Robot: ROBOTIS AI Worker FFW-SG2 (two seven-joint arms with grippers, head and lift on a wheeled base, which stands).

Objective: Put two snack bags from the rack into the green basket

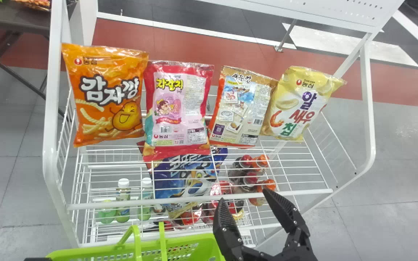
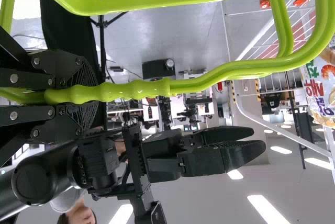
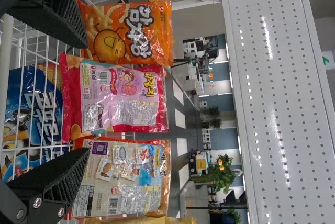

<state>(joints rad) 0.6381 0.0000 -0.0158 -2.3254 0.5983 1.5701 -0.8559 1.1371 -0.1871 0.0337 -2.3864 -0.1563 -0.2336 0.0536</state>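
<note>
Head view: a grey tiled floor point(image 1: 397, 152) with a red band point(image 1: 390, 85) lies around a white wire rack point(image 1: 51, 119). Farther off in the right wrist view stands a leafy green plant point(image 3: 222, 174). On the rack's upper shelf, left to right, stand an orange snack bag point(image 1: 109, 98), a red-and-pink one point(image 1: 178, 108), a beige-and-orange one point(image 1: 241, 108) and a yellow one point(image 1: 301, 105). Below sit green bottles with white caps point(image 1: 123, 206) at left, a blue bag point(image 1: 194, 174) mid-rack and red- and orange-capped bottles point(image 1: 261, 161) farther right. The bright green plastic basket point(image 1: 191, 239) is at near left, its handle point(image 2: 136, 89) pinched by the left gripper point(image 2: 86, 96). The right gripper point(image 1: 244, 195) is at the rack's near side, fingers spread.
</note>
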